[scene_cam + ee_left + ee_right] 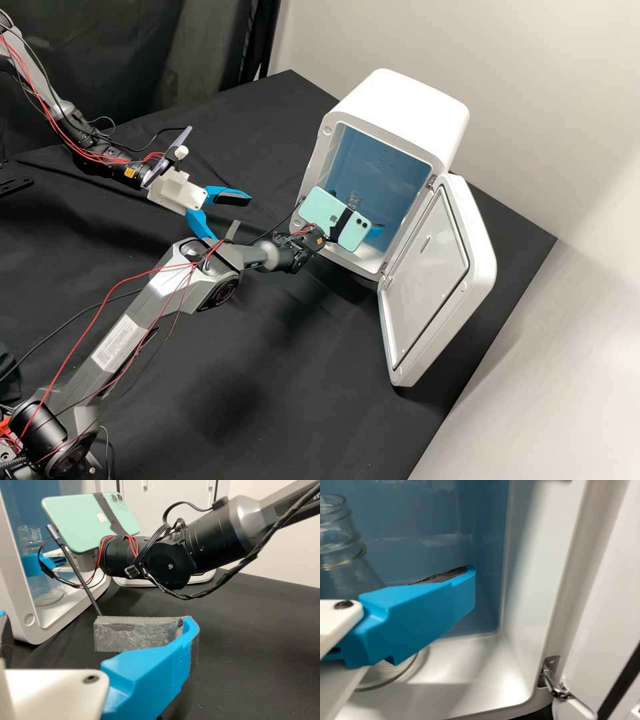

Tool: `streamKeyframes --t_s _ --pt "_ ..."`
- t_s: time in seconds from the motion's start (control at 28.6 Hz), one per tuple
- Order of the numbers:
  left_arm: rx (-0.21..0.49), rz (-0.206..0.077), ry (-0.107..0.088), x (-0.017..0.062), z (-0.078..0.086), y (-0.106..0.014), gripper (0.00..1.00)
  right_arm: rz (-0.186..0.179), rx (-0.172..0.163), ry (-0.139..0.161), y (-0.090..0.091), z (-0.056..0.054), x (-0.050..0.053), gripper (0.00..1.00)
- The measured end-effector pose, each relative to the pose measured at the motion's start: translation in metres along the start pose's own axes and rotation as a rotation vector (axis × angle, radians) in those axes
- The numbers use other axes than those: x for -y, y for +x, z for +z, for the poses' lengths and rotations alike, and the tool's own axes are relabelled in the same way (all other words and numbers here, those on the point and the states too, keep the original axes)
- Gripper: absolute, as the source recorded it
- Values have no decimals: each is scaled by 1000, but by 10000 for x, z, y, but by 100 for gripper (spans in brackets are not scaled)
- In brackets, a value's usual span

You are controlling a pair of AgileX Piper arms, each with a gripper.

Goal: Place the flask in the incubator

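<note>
The clear glass flask (342, 555) stands on the white floor inside the incubator (400, 107), a white box with a blue interior whose door (433, 280) hangs wide open. The right arm comes from the near left and ends inside the chamber, with my right gripper (373, 230) right beside the flask (37, 577). A mint-green phone (333, 223) on that wrist hides most of the gripper in the high view. My left gripper (230, 217) hangs open and holds nothing above the bench, left of the incubator; one of its blue fingers (150, 675) is seen close up.
The open door swings out toward the bench's right edge. The right arm's forearm (220, 535) with red wires crosses in front of the incubator opening. The black bench (287, 373) lies bare in front of the arms.
</note>
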Motion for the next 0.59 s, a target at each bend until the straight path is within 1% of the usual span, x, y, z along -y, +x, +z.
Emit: streamKeyframes --t_s 0.21,0.24,0.28,0.31,0.35,0.42,0.52,0.59 --pt "0 0 0 0 0 0 100 6 7 10 -2 48 -46 100" --pt "0 0 0 0 0 0 100 9 7 11 -3 56 -55 100" --pt "0 0 0 0 0 0 100 18 2 12 -16 88 -55 100" --pt "0 0 0 0 0 0 100 25 -4 12 -26 98 -61 100" --pt "0 0 0 0 0 0 100 25 -6 12 -37 113 -40 100" --pt "0 0 0 0 0 0 100 20 1 14 -72 149 -18 100" --pt "0 0 -3 0 0 0 100 7 16 15 -144 150 -20 100" --pt "0 0 -9 0 0 0 100 -7 32 -20 -228 159 -22 100"
